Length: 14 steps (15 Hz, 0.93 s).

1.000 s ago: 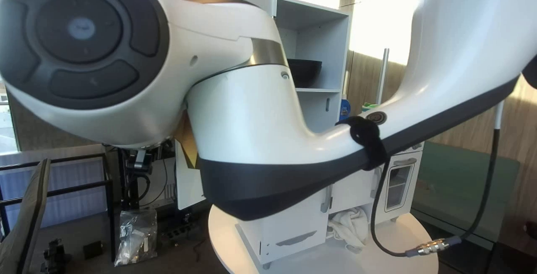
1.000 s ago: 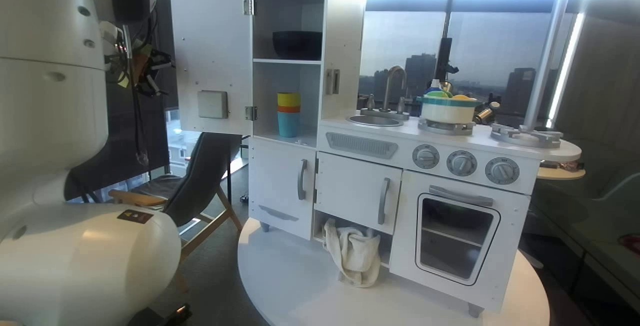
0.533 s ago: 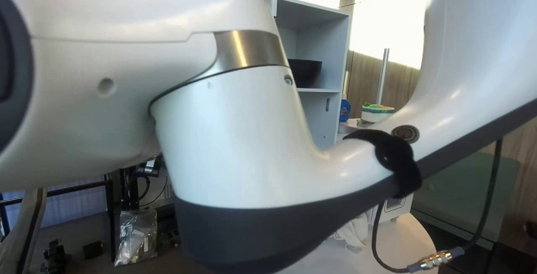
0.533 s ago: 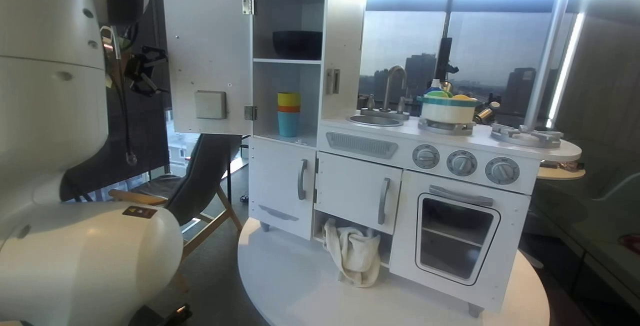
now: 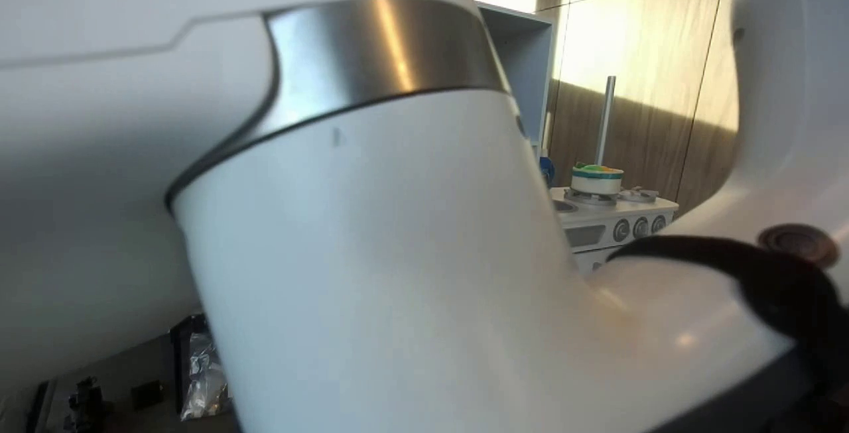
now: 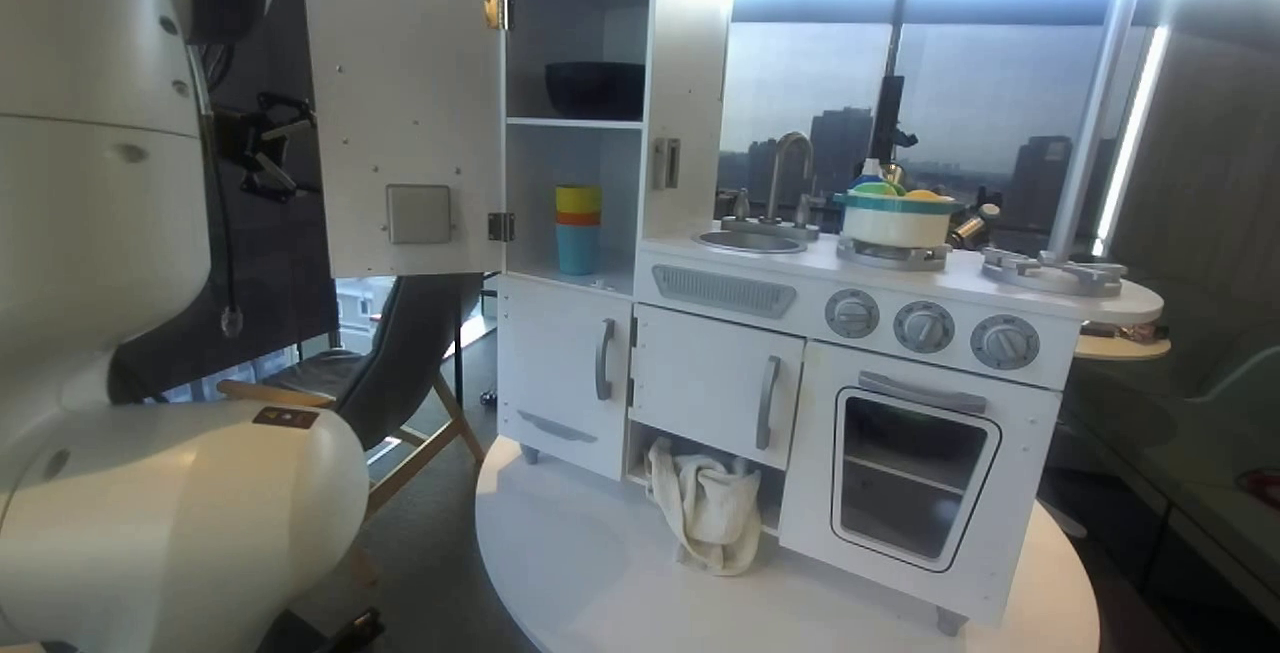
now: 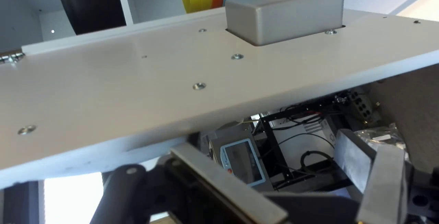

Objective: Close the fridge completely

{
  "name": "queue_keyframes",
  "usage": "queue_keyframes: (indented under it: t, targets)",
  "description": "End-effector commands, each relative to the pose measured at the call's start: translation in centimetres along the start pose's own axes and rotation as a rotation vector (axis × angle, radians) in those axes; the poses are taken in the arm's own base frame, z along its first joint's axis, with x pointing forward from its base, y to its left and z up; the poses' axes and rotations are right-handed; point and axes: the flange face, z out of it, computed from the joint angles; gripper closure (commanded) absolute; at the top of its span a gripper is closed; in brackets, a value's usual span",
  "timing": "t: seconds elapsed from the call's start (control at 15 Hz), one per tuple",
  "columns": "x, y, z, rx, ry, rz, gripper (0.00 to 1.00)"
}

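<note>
Right now, in an exterior view, the tall white fridge (image 6: 690,83) stands at eleven o'clock, and its big door (image 6: 400,103) hangs wide open at its ten o'clock. The gripper (image 6: 292,155) is at the door's nine o'clock, just beside the edge, with its two fingers (image 7: 382,184) spread apart, but I can't tell if it touches. Inside, a black bowl (image 6: 594,90) sits at twelve o'clock from the stacked cups (image 6: 578,233).
</note>
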Motion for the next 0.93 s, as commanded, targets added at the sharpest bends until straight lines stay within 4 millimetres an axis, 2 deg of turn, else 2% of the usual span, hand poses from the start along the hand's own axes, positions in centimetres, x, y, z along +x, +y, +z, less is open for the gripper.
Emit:
queue_keyframes:
  t: [0.0,0.33,0.47,0.67,0.87]
  targets:
    - [-2.2,2.5,0.4,-0.023,-0.061,0.081,0.00]
    - [-4.3,6.3,3.4,-0.030,-0.129,0.174,0.00]
    - [-5.2,7.1,4.2,-0.023,-0.159,0.200,0.00]
    - [-6.5,7.7,4.5,0.001,-0.198,0.250,0.00]
    - [-8.1,8.2,3.5,0.027,-0.218,0.314,0.00]
